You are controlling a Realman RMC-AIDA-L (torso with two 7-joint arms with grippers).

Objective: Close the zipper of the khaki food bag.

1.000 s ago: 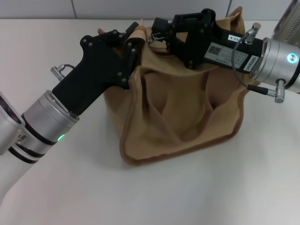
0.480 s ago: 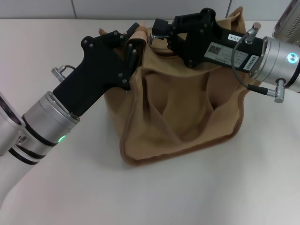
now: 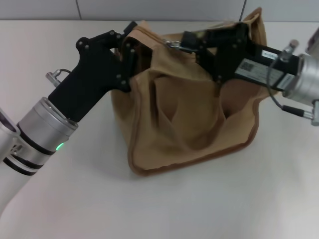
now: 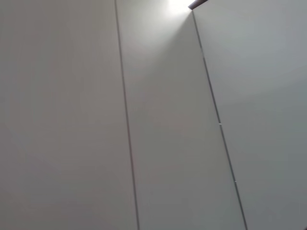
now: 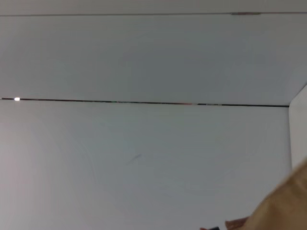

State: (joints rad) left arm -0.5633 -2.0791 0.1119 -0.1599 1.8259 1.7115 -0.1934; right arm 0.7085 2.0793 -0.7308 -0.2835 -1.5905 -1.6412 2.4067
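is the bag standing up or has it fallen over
Standing upright. In the head view the khaki food bag sits on its base on the table, front pocket facing the camera, with the left gripper and right gripper at its top edge.

We see a white table (image 3: pixel 164 204), plain and matte. Directly on it sits the khaki food bag (image 3: pixel 192 117), slumped, brown-trimmed base flat on the surface. Behind the bag, the table runs to a grey panelled wall (image 3: pixel 159 9).

Head view down over the table (image 3: pixel 75 199) — wrist views (both) on blank panelled wall (image 4: pixel 168 143).
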